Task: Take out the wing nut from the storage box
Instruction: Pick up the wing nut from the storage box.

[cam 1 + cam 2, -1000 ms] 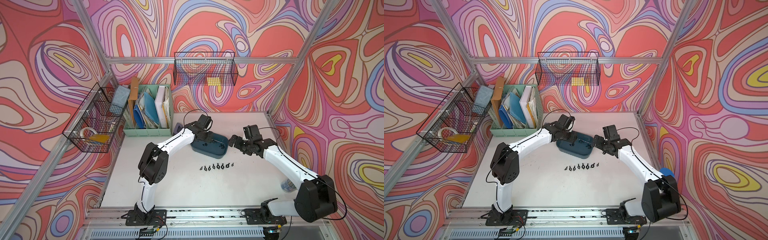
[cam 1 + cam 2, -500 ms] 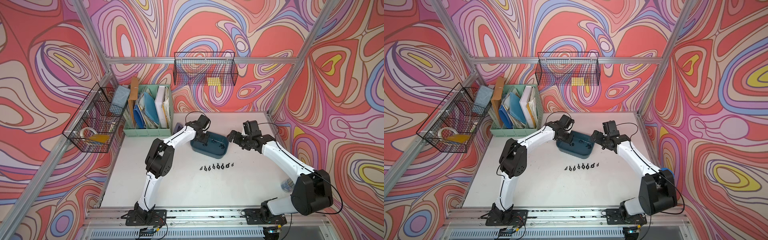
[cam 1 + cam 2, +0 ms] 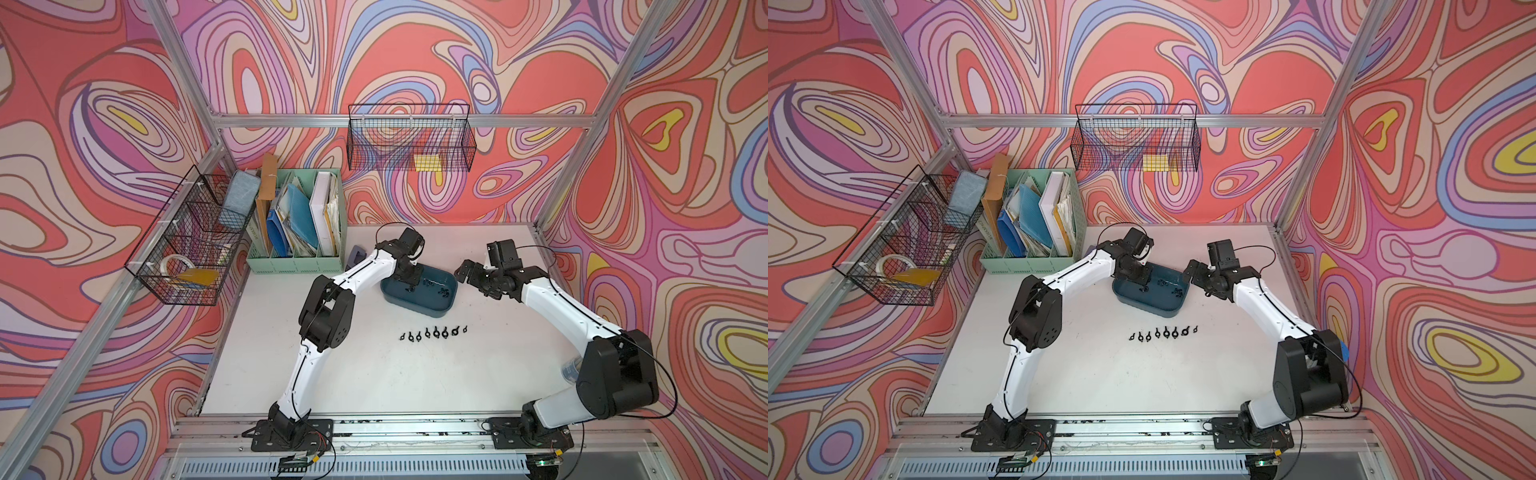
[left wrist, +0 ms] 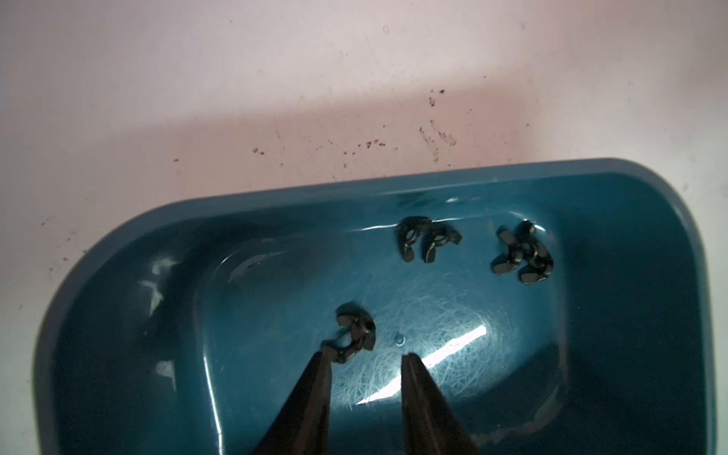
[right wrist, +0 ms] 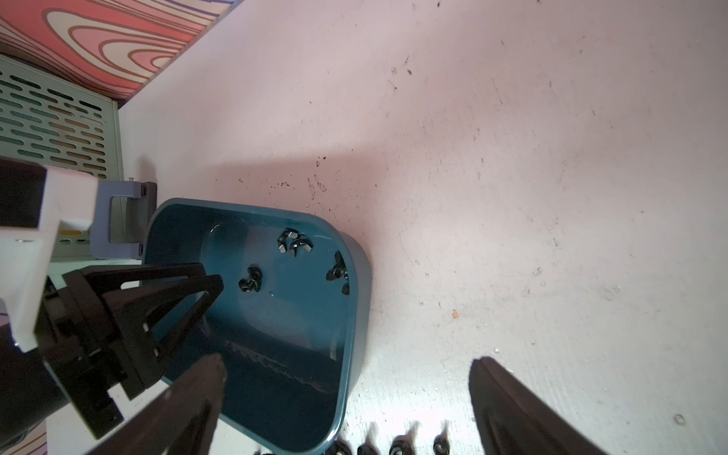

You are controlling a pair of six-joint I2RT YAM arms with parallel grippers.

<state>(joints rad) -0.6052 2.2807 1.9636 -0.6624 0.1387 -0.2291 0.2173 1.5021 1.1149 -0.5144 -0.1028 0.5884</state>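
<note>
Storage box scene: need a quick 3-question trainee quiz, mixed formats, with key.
1. Multiple choice: where are the tips of the left tool?
A. inside the storage box
B. in a wire basket
C. at the file organiser

2. True or false: the right tool is shut on a wing nut.

3. Fill in: the wing nuts already outside the box lie in a ___ on the table.

Key
1. A: the tips are down by a pair of wing nuts on the box floor.
2. False: it is open, holds nothing and sits beside the box.
3. row
</note>
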